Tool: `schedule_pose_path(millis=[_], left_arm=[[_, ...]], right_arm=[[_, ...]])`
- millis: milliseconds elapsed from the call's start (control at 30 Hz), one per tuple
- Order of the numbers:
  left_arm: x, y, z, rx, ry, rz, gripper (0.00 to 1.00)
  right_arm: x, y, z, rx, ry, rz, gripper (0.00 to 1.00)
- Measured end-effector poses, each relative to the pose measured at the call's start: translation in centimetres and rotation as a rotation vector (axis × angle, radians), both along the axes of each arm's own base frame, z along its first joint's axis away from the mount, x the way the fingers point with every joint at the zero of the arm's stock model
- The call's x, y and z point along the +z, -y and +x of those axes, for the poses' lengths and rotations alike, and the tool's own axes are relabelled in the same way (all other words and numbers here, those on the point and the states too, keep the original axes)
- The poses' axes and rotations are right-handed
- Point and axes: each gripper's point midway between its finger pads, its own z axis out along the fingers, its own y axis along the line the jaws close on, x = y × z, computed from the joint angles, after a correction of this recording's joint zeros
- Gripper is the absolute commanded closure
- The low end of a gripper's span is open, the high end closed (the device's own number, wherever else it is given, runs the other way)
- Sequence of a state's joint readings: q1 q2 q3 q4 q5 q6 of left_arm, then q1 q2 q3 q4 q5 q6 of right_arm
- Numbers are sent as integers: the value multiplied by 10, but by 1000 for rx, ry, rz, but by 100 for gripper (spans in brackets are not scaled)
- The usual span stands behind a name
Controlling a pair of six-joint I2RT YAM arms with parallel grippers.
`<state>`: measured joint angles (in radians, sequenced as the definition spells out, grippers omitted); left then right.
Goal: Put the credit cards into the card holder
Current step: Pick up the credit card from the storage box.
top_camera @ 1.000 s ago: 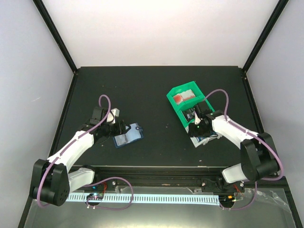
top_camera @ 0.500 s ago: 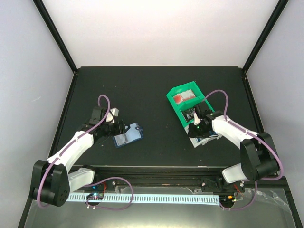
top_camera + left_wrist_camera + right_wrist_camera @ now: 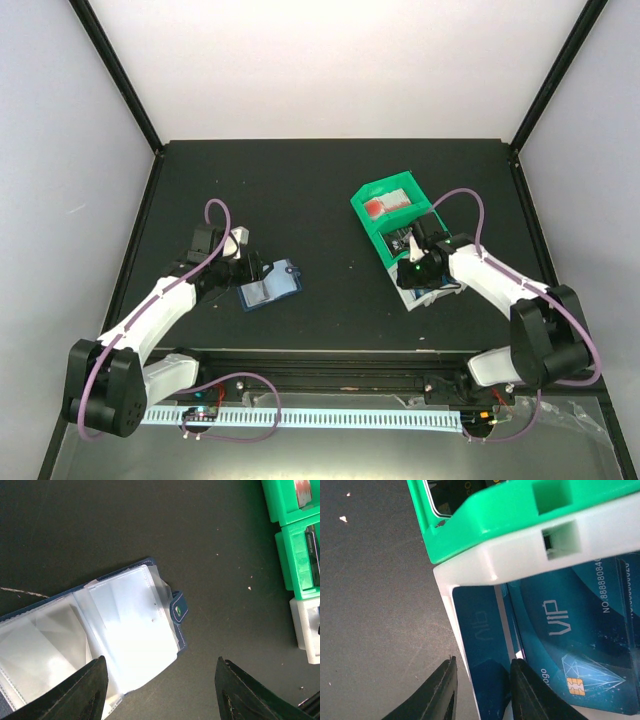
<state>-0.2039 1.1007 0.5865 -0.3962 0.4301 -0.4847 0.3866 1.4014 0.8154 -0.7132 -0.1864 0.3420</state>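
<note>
Black table (image 3: 300, 180), left jaws wide over card holder (image 3: 125, 630), right jaws perhaps pinching credit cards (image 3: 560, 630)

Green bin (image 3: 368, 230) holds something reddish (image 3: 375, 208), perhaps.

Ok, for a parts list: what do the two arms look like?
The left arm and right arm have white link shells, black joints and a looping purple cable each. The left end effector and right end effector have black fingers. A green light glows at the right wrist.
</note>
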Motion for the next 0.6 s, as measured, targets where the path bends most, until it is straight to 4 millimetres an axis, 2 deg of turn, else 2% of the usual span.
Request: schedule_pose_path(millis=[600], left_arm=[[0, 0, 0, 0, 0, 0, 39]], right_arm=[[14, 0, -1, 0, 37, 16, 80]])
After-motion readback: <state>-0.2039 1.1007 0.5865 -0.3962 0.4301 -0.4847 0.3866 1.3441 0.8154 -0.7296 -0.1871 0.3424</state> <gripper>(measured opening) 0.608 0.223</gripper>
